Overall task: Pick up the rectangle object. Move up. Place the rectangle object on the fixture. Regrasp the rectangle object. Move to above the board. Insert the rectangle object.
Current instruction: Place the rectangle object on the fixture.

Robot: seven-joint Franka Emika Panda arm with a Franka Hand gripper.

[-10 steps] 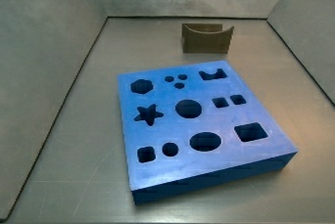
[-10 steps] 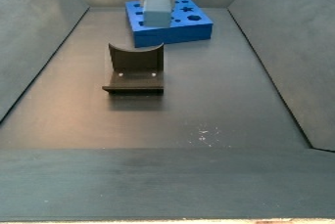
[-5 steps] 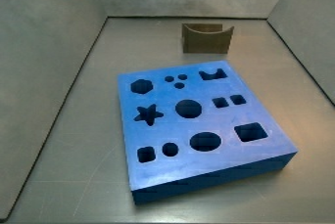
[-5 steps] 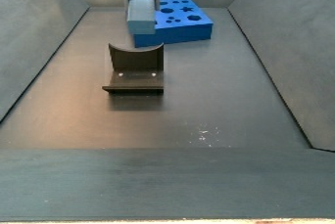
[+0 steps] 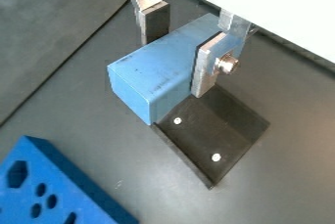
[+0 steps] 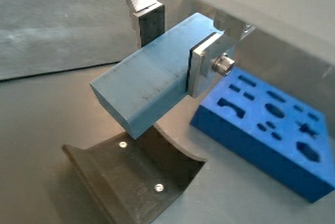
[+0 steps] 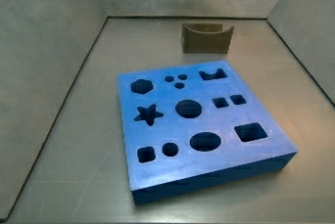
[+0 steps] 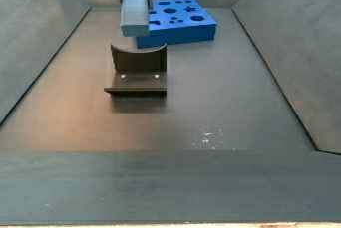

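Wrist views: the rectangle object (image 5: 160,74) is pinched between the claw (image 5: 179,35) fingers, held in the air above the fixture (image 5: 216,135), not touching it. The board (image 6: 268,122) is seen nearby on the floor.

Side views: obj is held tilted w/ lower end just over the fixture (image 8: 136,71); the board (image 7: 199,125) lies apart from the fixture (image 7: 206,38).

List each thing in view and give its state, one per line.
Pincer: shut on the block, up in the air above the fixture.
Block: held between the fingers, clear of the fixture, tilted in a side view.
Fixture: on the floor, nothing in it.
Board: flat on the floor, all holes unfilled.
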